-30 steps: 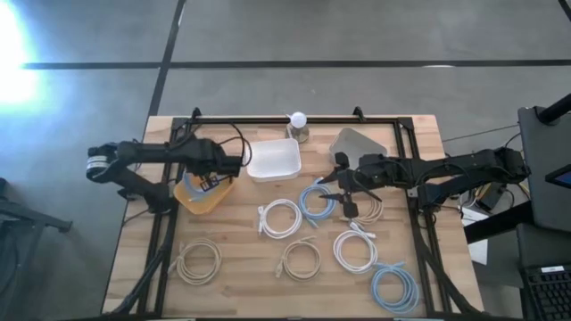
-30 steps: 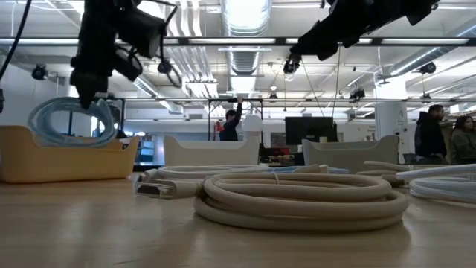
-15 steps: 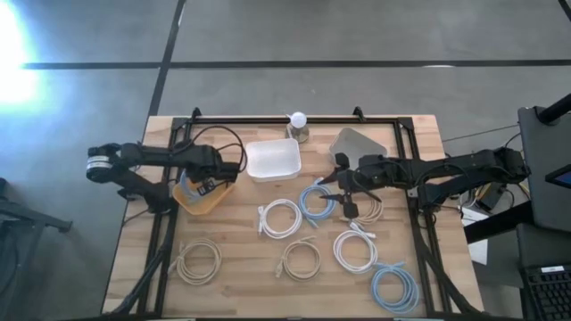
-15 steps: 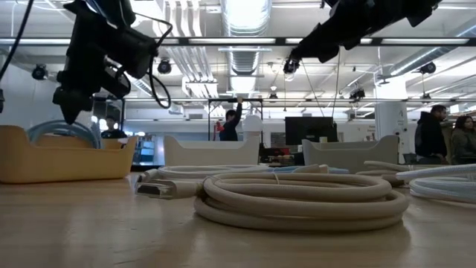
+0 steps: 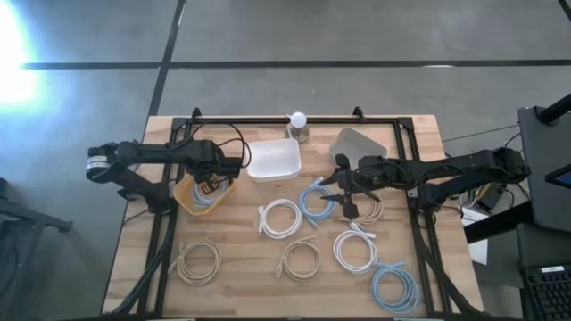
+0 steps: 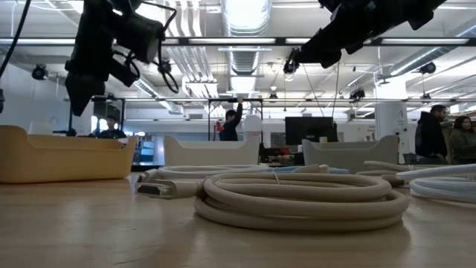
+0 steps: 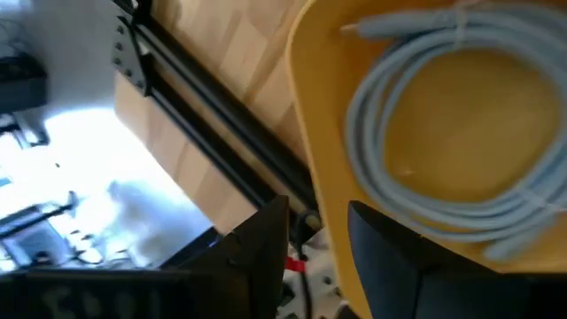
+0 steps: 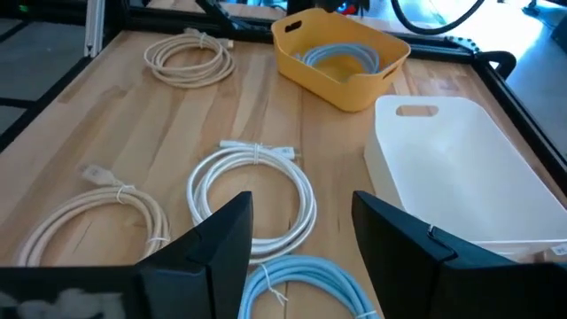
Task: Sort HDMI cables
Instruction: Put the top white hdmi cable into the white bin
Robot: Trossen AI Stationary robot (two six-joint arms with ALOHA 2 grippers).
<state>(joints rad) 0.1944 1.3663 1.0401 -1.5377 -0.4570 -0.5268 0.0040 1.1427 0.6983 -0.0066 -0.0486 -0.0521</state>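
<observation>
A light blue HDMI cable [image 7: 452, 142] lies coiled on the floor of the yellow bin [image 5: 185, 201] at the table's left. My left gripper [image 7: 319, 244] hangs open just above that bin's rim, touching nothing. Loose coils rest flat on the wooden table: white [image 5: 281, 217], light blue [image 5: 316, 201], white [image 5: 355, 250], light blue [image 5: 393, 287], beige, beige [image 5: 198, 261] and beige [image 5: 301, 260]. My right gripper [image 8: 306, 235] stands open above the light blue coil [image 8: 306, 288] near the table's middle, clear of it. A beige coil [image 5: 371, 210] lies partly under that arm.
A white bin [image 5: 273, 159] and a grey bin [image 5: 359, 143] stand at the back, with a white ball on a stand [image 5: 298, 121] between them. A black frame [image 5: 294, 119] runs around the table's edges. People stand in the room behind [image 6: 430, 134].
My left gripper has let go of the light blue coil, which stood up over the yellow bin's rim. The coil has sunk into the bin and now lies flat inside, hidden behind the wall in the low view. The right arm has kept still.
</observation>
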